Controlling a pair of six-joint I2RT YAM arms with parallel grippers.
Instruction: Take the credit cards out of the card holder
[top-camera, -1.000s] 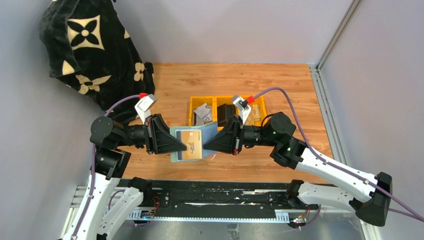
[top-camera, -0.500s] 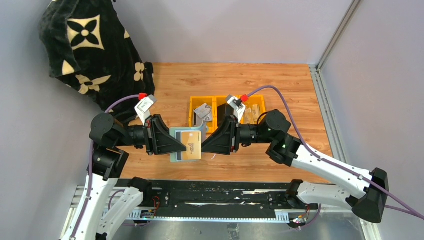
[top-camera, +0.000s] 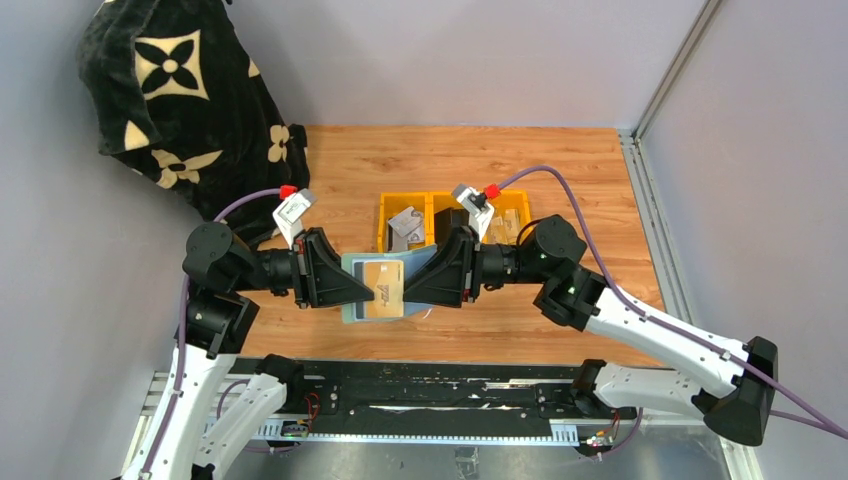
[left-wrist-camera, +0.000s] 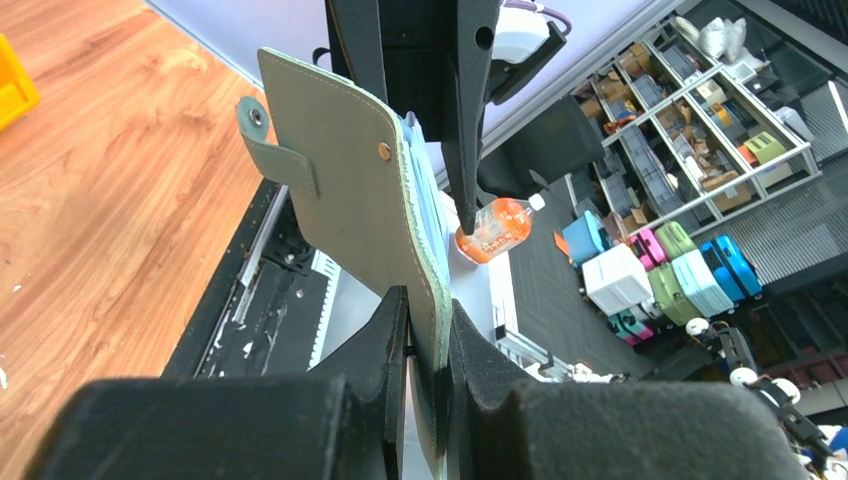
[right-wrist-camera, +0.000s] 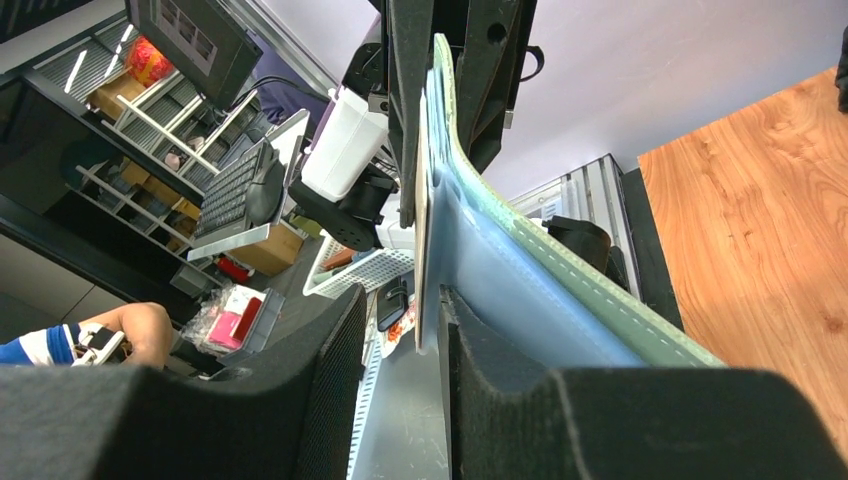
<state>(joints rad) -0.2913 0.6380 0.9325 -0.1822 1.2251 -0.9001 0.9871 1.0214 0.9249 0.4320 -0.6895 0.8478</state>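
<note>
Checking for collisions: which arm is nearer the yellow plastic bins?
Right, seen from above: the right arm's wrist crosses the yellow plastic bins' front edge; the left arm sits well to their left.

A robotics lab, set up as a test cell; a wood-grain table (top-camera: 560, 160) is boxed in by plain grey panels (top-camera: 450, 60) on the far side, left and right; a pair of robot arms (top-camera: 640, 335) is bolted to a metal frame (top-camera: 400, 432) at the near edge; yellow parts bins (top-camera: 384, 220) sit mid-table; beyond the cell, the wrist views show storage racks (left-wrist-camera: 700, 100) stacked with boxes, coloured cases (left-wrist-camera: 665, 275), a monitor (right-wrist-camera: 190, 45) and a keyboard (right-wrist-camera: 235, 195).
</note>
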